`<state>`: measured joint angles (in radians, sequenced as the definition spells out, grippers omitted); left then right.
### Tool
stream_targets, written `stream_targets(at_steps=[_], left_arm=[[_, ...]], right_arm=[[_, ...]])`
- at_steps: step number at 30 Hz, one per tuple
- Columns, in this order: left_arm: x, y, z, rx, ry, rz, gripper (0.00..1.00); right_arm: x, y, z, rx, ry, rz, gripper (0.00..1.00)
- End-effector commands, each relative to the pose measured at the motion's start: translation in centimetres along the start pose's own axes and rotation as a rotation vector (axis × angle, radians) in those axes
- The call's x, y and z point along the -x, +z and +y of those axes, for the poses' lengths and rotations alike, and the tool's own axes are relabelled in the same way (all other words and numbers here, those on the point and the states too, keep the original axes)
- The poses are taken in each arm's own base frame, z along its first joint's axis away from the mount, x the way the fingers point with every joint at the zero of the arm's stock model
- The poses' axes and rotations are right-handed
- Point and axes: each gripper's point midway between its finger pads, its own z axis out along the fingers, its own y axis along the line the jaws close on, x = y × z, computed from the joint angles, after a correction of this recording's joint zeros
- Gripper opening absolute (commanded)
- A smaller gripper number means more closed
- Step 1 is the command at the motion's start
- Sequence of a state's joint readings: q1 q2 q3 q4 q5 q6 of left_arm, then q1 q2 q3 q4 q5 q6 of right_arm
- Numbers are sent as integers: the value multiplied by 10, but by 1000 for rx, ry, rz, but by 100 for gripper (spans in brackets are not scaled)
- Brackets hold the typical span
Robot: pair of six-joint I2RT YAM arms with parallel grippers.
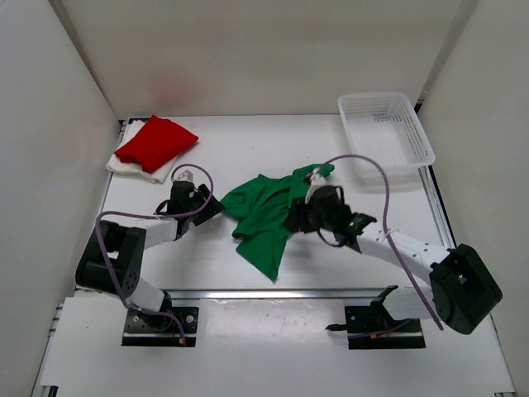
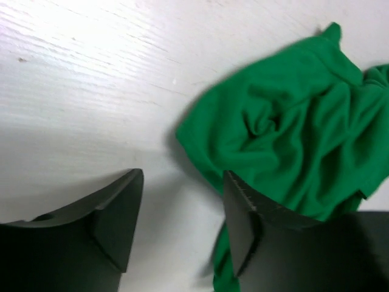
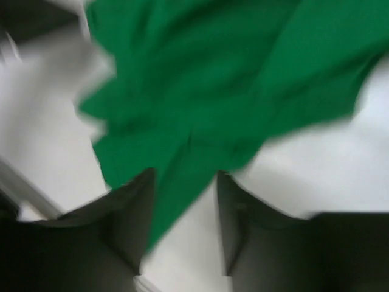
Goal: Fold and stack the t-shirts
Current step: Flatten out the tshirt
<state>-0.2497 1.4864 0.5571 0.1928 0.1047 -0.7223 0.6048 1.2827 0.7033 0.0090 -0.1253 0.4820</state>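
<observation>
green t-shirt [image 1: 264, 219] lay crumpled mid table [image 1: 198, 260], red t-shirt [image 1: 157, 141] sat stacked on white t-shirt [image 1: 120, 164] far left; left gripper [image 2: 182, 182] jaws stood wide beside the green, right gripper [image 3: 185, 182] jaws apart over it, likely for a fold regrip

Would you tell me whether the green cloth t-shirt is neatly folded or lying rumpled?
Rumpled, not folded: the green cloth t-shirt lies in an uneven, creased heap on the white table, with no straight folded edges.
</observation>
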Motion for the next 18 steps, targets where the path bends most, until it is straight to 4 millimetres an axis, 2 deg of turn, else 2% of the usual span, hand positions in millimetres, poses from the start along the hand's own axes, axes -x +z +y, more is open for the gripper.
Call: stream_targets(at_steps=[1,3,4,6,10,11,12,13,15,16,17,18], left_arm=[[23,7,-13,-42,-18,-55,68],[22,11,-15,-51,-29,-58,71],[22,11,-15,-53,-39,-54,71],[18,18,-17,-53,-41,-39,70],[19,28,-25,-70,-51,-32,57],[15,30,-27,-79,-63,-16,51],[15,32,-29,-81,-66,-14,49],[15,33,-29,-84,-69,-17,42],[20,33,-33,-87,-77,-36,31],[25,31,-39,-97,-74,-54,24],[27,31,-37,-86,-75,-61,17],[33,28,-41,-91,-72,-78,11]], right_arm=[[-57,-14,6,-55,-63,101,47],[-81,-18,8,-81,-82,158,56],[-88,-19,16,-69,-99,174,60],[-104,-19,22,-66,-118,215,63],[-120,-9,39,24,-100,257,64],[-123,-6,43,31,-101,262,63],[-125,-2,43,34,-107,274,62],[-126,3,43,35,-110,278,61],[-127,10,38,29,-103,296,55],[-129,12,35,21,-98,308,42],[-126,14,30,4,-91,300,22],[-122,12,26,-10,-85,289,10]])
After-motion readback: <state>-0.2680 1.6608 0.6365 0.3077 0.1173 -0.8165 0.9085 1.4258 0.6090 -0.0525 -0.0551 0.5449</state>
